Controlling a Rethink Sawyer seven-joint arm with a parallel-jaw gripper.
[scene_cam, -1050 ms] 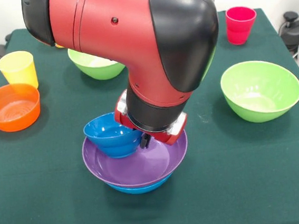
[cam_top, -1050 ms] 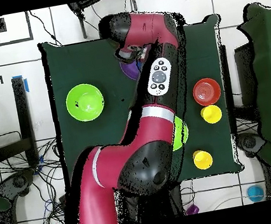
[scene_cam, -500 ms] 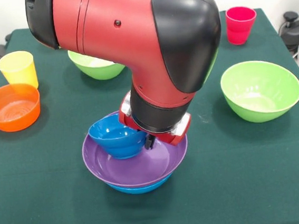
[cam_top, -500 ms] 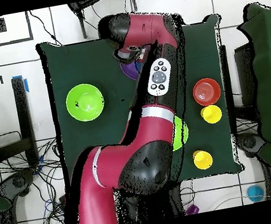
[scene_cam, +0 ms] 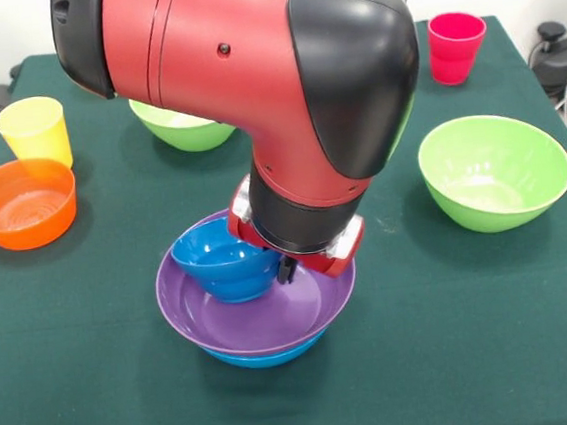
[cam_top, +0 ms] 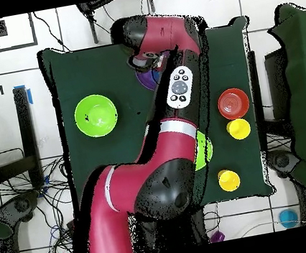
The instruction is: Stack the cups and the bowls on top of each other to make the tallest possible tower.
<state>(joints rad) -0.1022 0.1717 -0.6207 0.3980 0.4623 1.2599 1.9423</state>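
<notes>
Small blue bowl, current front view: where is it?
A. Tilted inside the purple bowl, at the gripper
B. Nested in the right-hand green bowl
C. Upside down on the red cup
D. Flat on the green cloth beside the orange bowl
A. The small blue bowl sits tilted inside the purple bowl, right by the gripper; the purple bowl itself rests in the large blue bowl.

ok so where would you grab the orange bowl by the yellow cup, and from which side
By its rim, from straight above. The orange bowl sits upright and open, too wide to span, so one finger inside and one outside the thin wall suits. Take the rim on the side away from the yellow cup, which stands close behind it.
</notes>
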